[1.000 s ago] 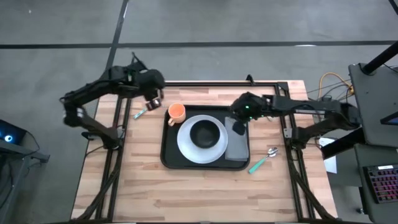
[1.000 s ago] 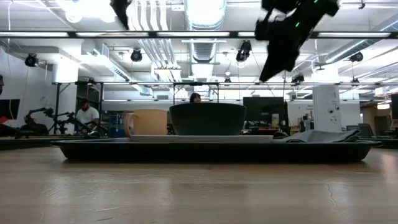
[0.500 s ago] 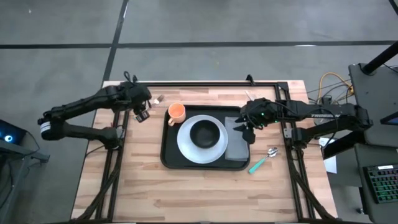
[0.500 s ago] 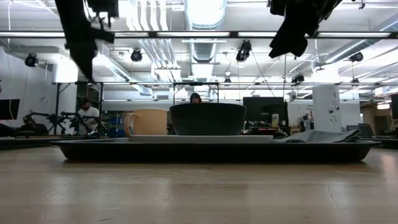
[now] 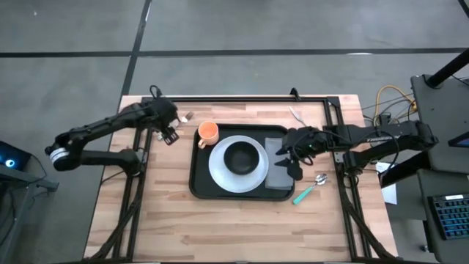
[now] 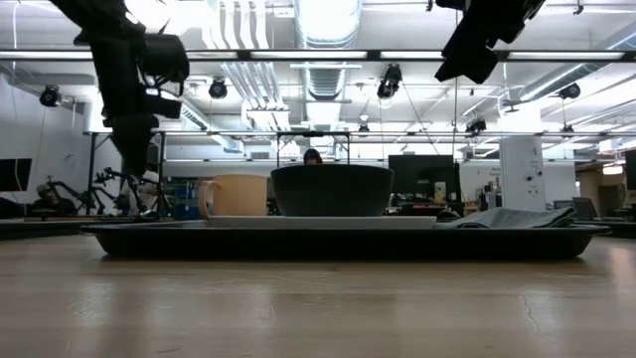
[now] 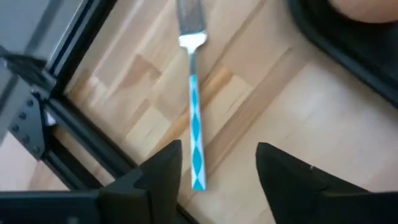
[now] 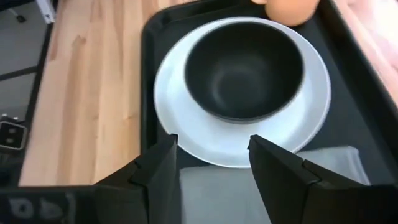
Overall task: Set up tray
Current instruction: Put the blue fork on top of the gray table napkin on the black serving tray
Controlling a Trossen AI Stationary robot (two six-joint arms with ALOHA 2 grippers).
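The black tray (image 5: 198,183) holds a white plate (image 5: 220,176) with a black bowl (image 5: 242,156) on it. An orange cup (image 5: 208,132) stands in its far left corner and a grey napkin (image 5: 279,174) lies along its right side. A fork with a blue-and-white handle (image 7: 195,134) lies on the wood left of the tray. My left gripper (image 7: 217,168) hangs open over the fork's handle end, one finger on each side, and touches nothing. My right gripper (image 8: 212,162) stands open above the napkin (image 8: 336,163), clear of it.
A spoon with a teal handle (image 5: 311,187) lies on the table right of the tray. Black frame rails (image 5: 242,98) run along the table's far and side edges. Bare wood lies in front of the tray. A person (image 6: 313,156) sits in the room behind.
My left gripper has swung toward the table's left edge and come down over the fork. My right gripper has shifted toward the table's near side and risen a little. The napkin stays in the tray.
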